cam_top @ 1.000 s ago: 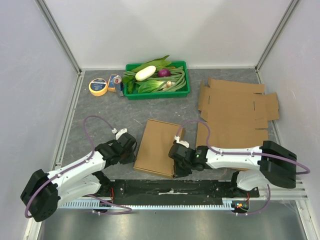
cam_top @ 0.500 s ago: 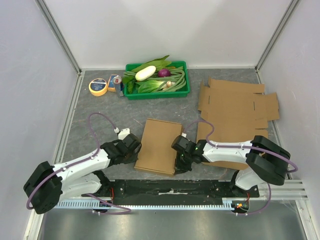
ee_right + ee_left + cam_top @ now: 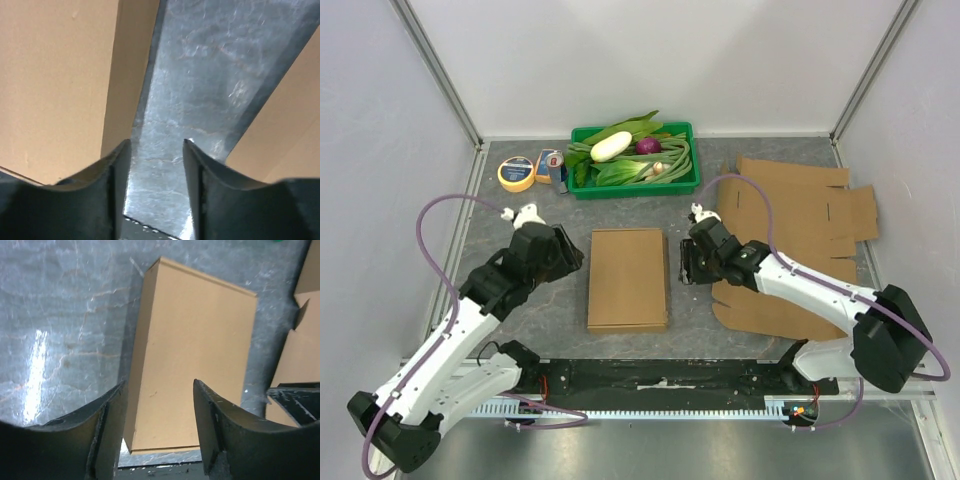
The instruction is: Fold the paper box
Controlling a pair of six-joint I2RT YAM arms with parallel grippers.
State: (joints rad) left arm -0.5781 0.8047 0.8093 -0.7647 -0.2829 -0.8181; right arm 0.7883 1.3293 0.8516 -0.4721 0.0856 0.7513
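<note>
The paper box lies closed and flat, a brown cardboard rectangle in the middle of the grey table. In the left wrist view the box fills the centre, and my left gripper hangs open beside it with nothing between the fingers. From above, the left gripper sits just left of the box. My right gripper is just off the box's right edge. It stands open over bare table in the right wrist view, with the box's side wall to its left.
Flat unfolded cardboard sheets cover the right side, one corner showing beside the right gripper. A green tray of vegetables stands at the back, with a yellow tape roll and a small can to its left.
Both grippers have opened and come away from the box's near corners, moving toward the far side. The box has shifted away from the near edge and now lies square.
</note>
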